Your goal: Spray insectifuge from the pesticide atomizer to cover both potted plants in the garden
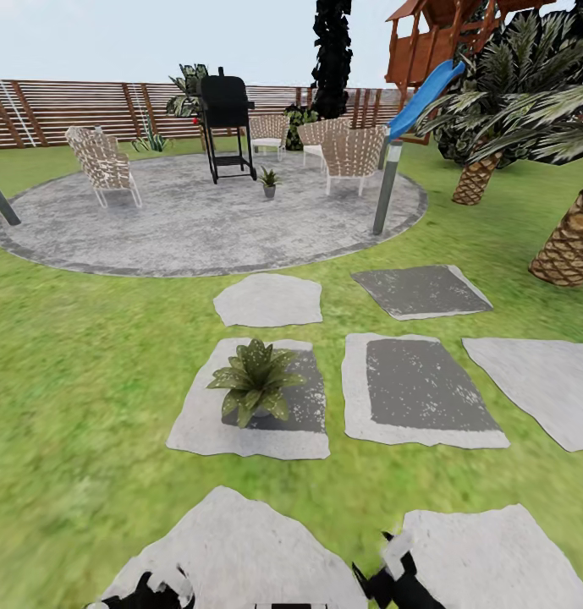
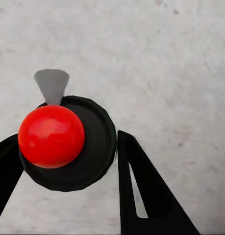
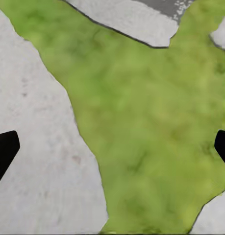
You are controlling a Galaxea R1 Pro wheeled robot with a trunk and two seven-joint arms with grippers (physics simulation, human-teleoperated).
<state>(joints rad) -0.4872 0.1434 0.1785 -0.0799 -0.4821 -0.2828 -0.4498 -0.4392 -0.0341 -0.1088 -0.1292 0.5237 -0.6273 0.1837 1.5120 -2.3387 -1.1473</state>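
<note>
The pesticide atomizer (image 2: 65,142) is clamped in the left gripper (image 2: 68,161); the right gripper (image 3: 112,147) is spread, empty. Beyond the stepping slab (image 1: 240,550), both potted plants (image 1: 255,381) are judged unsprayed.

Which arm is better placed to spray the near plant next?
Left: its pincer is shut on the atomizer. The right pincer is open over grass. The plant stands just ahead.

I see the dark round-bodied spray bottle with its red cap spot (image 2: 51,136) between my left gripper's black fingers (image 2: 141,191), above pale stone. One broad-leaved green potted plant (image 1: 255,378) stands on a grey slab; a second (image 1: 269,180) stands on the round paved patio.
</note>
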